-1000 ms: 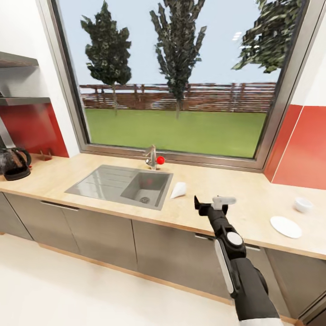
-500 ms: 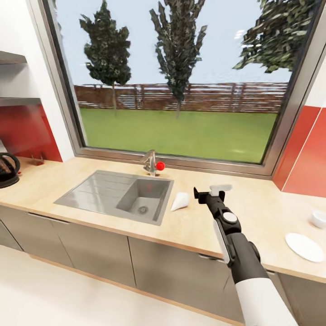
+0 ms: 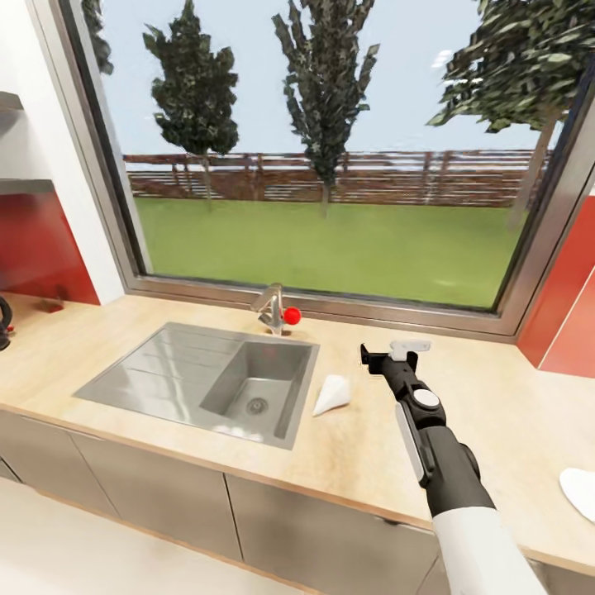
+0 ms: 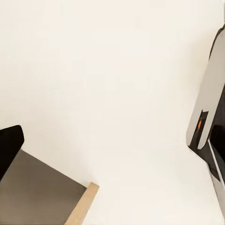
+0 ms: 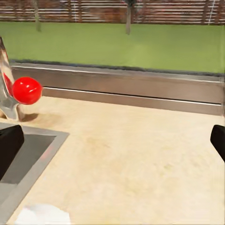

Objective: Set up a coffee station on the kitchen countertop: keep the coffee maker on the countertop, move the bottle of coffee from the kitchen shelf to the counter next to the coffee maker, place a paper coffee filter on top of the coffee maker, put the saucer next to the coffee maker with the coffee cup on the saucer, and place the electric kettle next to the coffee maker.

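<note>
Our right hand (image 3: 395,354) hovers wide open and empty over the light tan wood-look tabletop (image 3: 496,413), the small white paper cone filter (image 3: 331,394) lying near its left, tip pointing away from it, beside the steel sink (image 3: 165,368).

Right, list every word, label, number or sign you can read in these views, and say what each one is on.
None: no readable text in any view.
The small white paper cone on the light tan wood-look countertop is blank.
The steel tap with its red knob carries no marking.
The small orange mark on the robot's body is too small to read.
</note>
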Robot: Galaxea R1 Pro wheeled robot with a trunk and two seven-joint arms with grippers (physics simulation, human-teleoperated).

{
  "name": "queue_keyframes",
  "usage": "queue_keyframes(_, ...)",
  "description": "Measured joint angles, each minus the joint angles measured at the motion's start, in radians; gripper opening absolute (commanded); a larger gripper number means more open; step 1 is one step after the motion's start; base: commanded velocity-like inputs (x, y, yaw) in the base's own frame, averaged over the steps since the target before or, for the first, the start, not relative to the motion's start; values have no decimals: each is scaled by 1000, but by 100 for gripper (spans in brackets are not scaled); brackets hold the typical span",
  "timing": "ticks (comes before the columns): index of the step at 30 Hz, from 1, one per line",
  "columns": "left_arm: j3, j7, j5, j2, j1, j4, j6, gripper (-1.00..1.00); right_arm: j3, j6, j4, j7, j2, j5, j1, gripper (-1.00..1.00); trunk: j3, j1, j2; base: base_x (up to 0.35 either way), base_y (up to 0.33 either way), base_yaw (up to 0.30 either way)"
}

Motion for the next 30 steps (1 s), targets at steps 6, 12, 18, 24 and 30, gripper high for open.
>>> queue_keyframes(6, 0, 0, 0, -1, 0, 0, 0, 100, -3, 0, 0, 2, -17, 0, 0, 100, 0, 0, 0, 337, 0, 0)
queue_keyframes(12, 0, 0, 0, -1, 0, 0, 2, 100, -2, 2, 28, 22, -38, 0, 0, 100, 0, 0, 0, 190, 0, 0)
queue_keyframes(18, 0, 0, -2, -1, 1, 0, 1, 100, -1, 1, 62, 52, -72, 4, 0, 100, 0, 1, 0, 19, 0, 0)
queue_keyframes(24, 1, -1, -6, -1, 1, 1, 2, 100, 5, 5, 141, 391, -139, 10, 0, 100, 0, 1, 0, 0, 0, 0)
queue_keyframes(30, -2, -2, -8, -1, 1, 1, 3, 100, 8, 6, 147, 642, -144, 89, 0, 100, 0, 1, 0, 0, 0, 0)
